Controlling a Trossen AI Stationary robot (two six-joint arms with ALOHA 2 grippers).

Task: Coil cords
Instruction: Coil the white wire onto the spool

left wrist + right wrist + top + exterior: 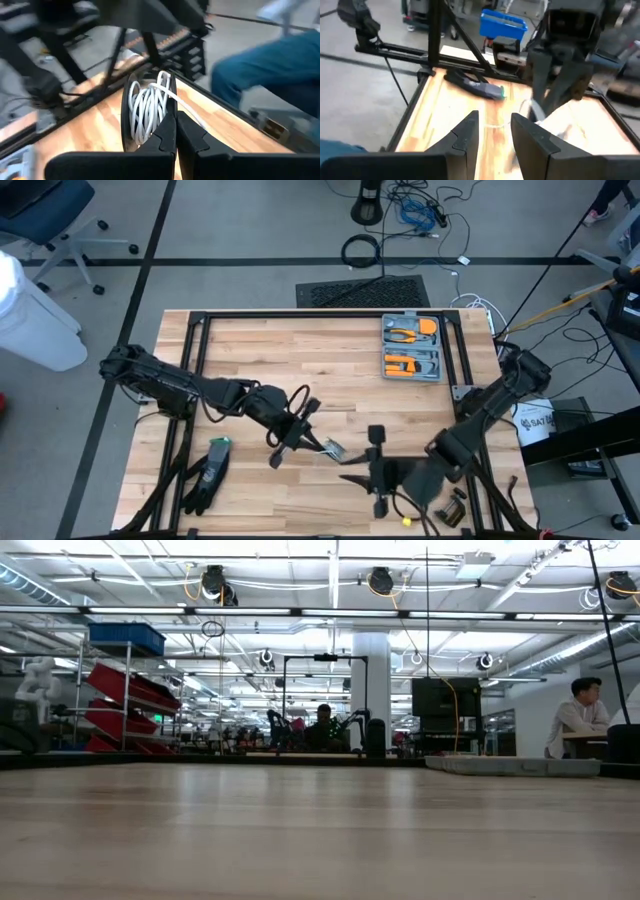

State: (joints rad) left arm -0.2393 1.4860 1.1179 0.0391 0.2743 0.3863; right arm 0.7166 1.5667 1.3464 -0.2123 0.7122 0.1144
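Note:
The cord is a small wound bundle of white loops inside a dark ring. My left gripper is shut on it above the middle of the wooden table. In the high view the left gripper has white cord at its tip. My right gripper stands open and empty just toward the table's near right of it, pointing at the left gripper. In its wrist view the white cord shows below the left arm's fingers. The low view shows neither arm. My left gripper pinches the bundle's near edge between its two shut fingers. The bundle stands up beyond the fingertips, clear of the table. One white strand leaves the loops and runs back along the outside of one finger.
A grey tray with orange tools sits at the far right. A black glove-like thing with a green spot lies near the left front. Small dark parts lie at the front right. Black frame rails border the table.

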